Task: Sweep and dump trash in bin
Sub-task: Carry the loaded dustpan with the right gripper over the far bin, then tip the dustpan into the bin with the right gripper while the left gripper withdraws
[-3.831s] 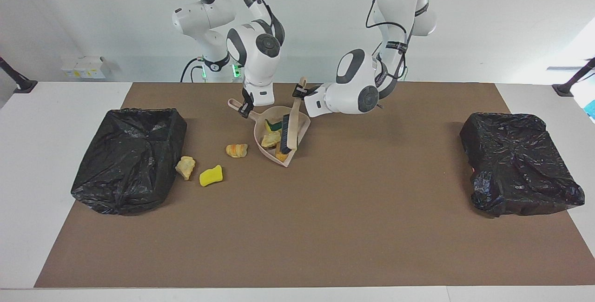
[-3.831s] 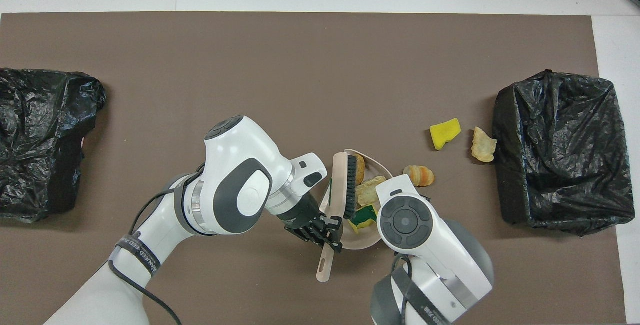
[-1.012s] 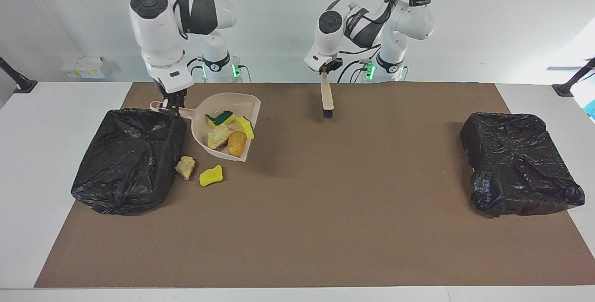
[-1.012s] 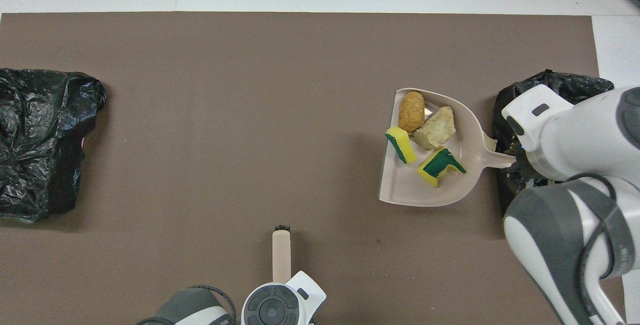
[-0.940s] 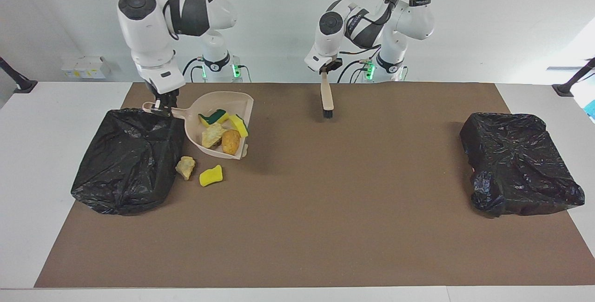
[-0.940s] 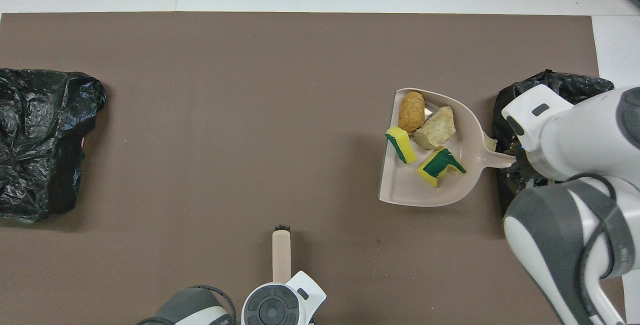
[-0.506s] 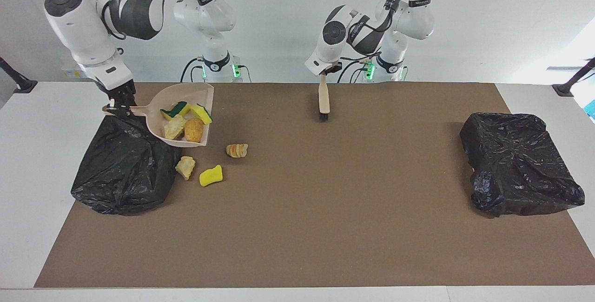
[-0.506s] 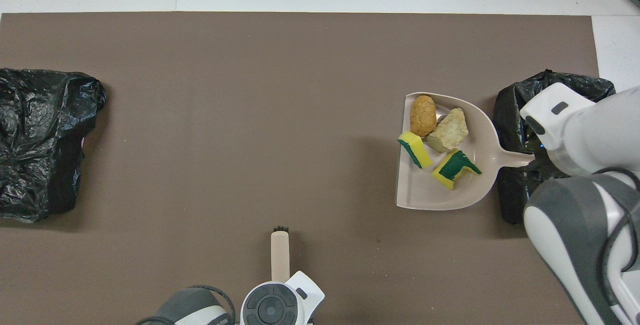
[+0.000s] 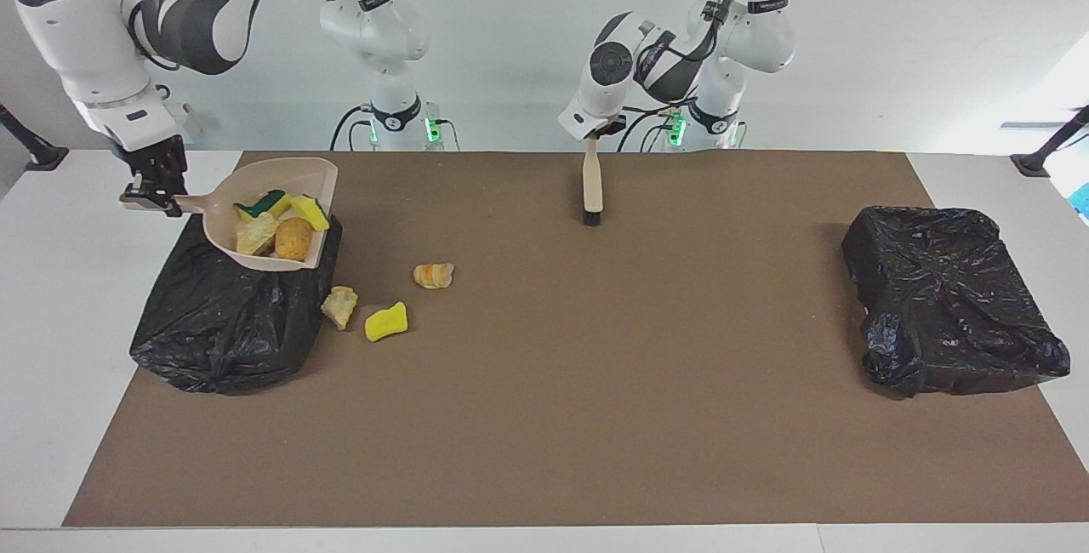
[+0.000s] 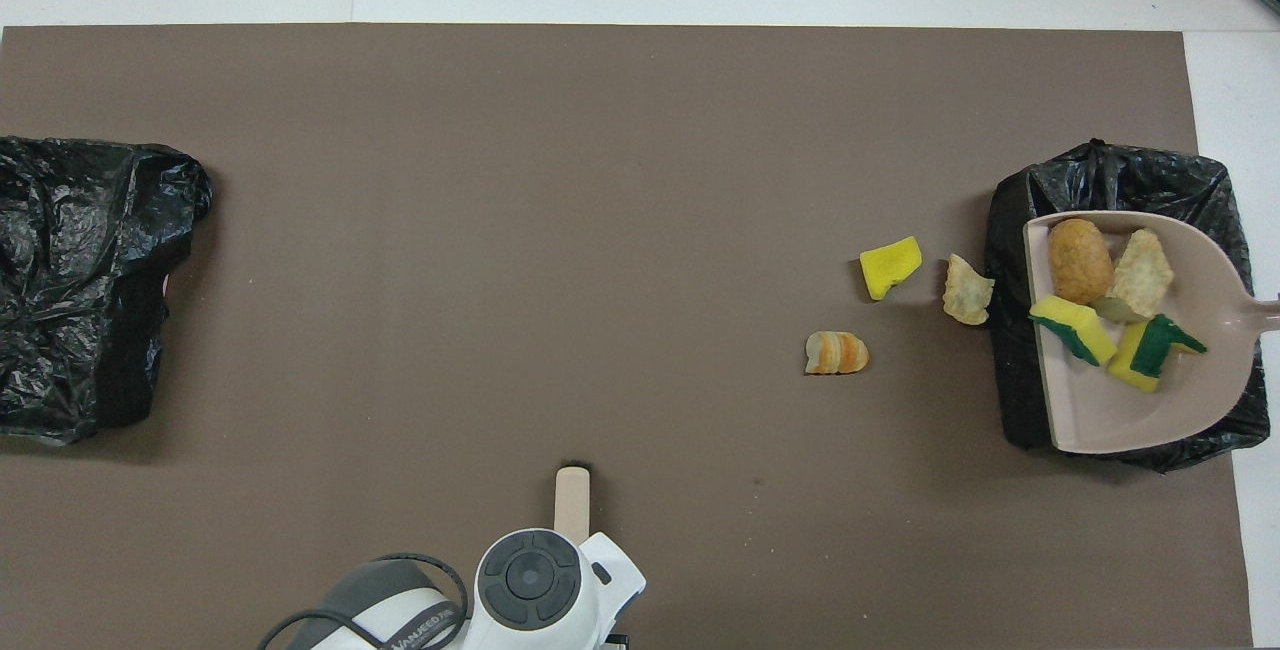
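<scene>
Currently in hand: we judge this to be the dump step; the sweeping is only partly done.
Right gripper (image 9: 153, 194): its fingers pinch the handle of the beige dustpan (image 9: 255, 257) and hold the pan in the air over the black-lined bin (image 9: 221, 323) at the right arm's end of the table.
Trash in the pan: four scraps (image 9: 293, 238), which are sponge pieces and bread-like lumps, lie toward the pan's open lip, and the pan looks close to level.
Trash on the mat: a striped lump (image 9: 434, 275), a tan scrap (image 9: 340, 306) just beside the bin, and a yellow sponge (image 9: 385, 322) near it are not yet collected.
Left gripper (image 9: 592, 138): it waits over the mat's edge nearest the robots, its fingers opening around the handle of the brush (image 9: 592, 187), which hangs with the bristles down, at or just above the mat.
Next move: we think the pan must tip lip-down so that the scraps slide into the bin's opening and do not fall beside it; after that, the three loose pieces need brush and pan again.
Risk: the liner is crumpled, so a scrap may catch on its rim.
Surface: a brown mat (image 9: 595, 383) covers a white table (image 9: 51, 323); a second bin (image 9: 953, 298) stands at the left arm's end.
Room: we see a plain pale wall and nothing else that we can name.
</scene>
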`<act>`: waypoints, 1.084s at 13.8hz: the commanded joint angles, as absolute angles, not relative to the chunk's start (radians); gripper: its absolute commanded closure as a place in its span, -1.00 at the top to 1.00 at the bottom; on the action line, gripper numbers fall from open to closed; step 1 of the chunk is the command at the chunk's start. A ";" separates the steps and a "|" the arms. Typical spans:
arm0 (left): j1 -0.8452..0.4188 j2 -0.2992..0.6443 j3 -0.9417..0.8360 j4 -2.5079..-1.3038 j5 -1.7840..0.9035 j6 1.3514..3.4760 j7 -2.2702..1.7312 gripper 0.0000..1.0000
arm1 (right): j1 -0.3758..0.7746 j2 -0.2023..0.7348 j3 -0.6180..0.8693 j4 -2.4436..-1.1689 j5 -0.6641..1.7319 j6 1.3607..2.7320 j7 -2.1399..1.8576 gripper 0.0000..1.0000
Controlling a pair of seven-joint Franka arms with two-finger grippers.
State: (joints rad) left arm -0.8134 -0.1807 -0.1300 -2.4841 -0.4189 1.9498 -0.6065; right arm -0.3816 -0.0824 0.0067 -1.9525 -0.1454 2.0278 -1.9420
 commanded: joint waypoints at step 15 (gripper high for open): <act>-0.344 -0.173 -0.126 -2.333 -0.385 1.662 -0.581 1.00 | -0.362 -0.069 -0.006 -1.927 -0.784 1.993 -1.399 -1.00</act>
